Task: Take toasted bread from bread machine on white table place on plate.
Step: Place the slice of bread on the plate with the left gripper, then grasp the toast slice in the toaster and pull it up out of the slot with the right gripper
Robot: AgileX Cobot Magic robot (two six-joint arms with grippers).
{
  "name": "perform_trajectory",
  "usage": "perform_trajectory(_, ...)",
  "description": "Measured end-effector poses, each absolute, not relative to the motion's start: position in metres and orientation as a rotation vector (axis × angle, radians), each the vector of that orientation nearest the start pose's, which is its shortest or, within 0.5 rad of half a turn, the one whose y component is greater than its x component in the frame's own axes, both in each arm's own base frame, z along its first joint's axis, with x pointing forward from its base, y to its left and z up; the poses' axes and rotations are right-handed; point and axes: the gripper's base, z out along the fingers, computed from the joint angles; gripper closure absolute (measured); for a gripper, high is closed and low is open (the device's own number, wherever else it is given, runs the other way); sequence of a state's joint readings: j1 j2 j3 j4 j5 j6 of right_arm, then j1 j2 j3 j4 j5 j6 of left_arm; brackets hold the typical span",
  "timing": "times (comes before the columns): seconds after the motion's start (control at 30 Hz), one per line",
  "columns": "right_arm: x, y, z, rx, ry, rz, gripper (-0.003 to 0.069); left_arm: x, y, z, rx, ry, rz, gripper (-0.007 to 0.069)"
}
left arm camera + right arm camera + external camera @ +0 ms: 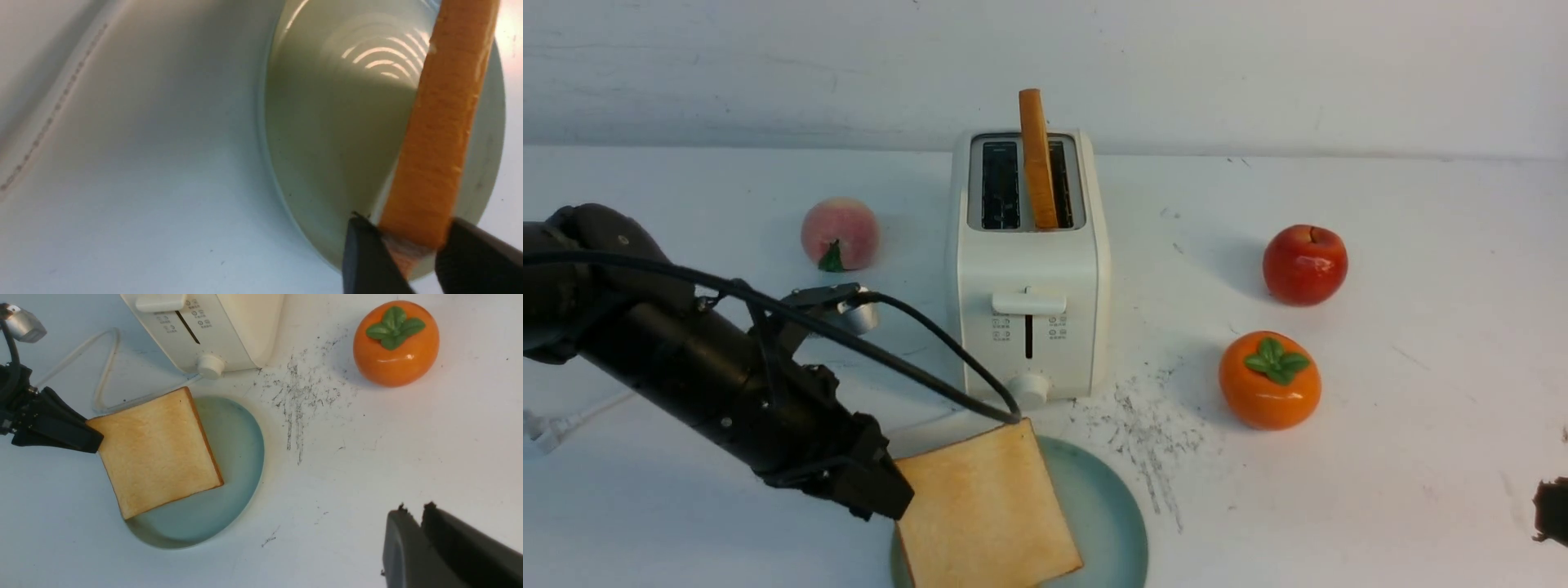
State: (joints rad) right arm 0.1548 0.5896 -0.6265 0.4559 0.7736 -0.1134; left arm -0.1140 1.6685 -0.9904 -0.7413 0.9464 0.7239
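Left gripper (pixel 405 228) held one toast slice (pixel 988 506) by its edge, tilted above plate (pixel 1107 506), near side of toaster (pixel 1029 261). Second slice (pixel 1037 163) stood in right slot. Right gripper (pixel 416 512) closed narrow.

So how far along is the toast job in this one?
Roughly midway. Out of the toaster: one slice, now over the plate. In hand: that same slice, at the left end effector, its edge between the fingertips; whether it has been let go can't be told. Left: the other slice, standing in a toaster slot, then getting it onto the plate.
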Motion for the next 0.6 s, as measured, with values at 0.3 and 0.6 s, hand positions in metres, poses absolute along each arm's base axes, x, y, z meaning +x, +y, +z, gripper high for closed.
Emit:
perform_trajectory(0.3, 0.110, 0.046, 0.352, -0.149, 2.168, 0.541, 0.0588, 0.291, -0.067, 0.275, 0.373, 2.741, -0.526, 0.0242)
perform_trajectory(0.6, 0.178, 0.063, 0.379, -0.188, 2.304, 0.597, 0.0587, 0.233, -0.051, 0.356, 0.148, 2.495, -0.423, 0.0638)
